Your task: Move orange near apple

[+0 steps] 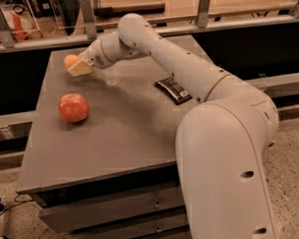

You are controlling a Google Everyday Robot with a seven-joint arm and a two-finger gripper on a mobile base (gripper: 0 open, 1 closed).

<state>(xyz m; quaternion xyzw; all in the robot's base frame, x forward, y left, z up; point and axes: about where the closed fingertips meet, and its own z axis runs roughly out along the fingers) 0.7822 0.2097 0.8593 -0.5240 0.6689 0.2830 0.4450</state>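
The orange (69, 60) is a small round matte fruit near the far left corner of the grey table (125, 127). My gripper (78, 68) reaches across from the right and sits right at the orange, with its pale finger (81, 68) against the fruit's near side. The arm hides the orange's right side. The apple (73, 107) is larger, red and shiny, and rests on the table's left side, well in front of the orange and apart from the gripper.
A dark snack packet (173, 89) lies on the table right of centre, under my arm. A rail and glass barrier (195, 26) run behind the table. Drawers (118, 211) sit below the table's front edge.
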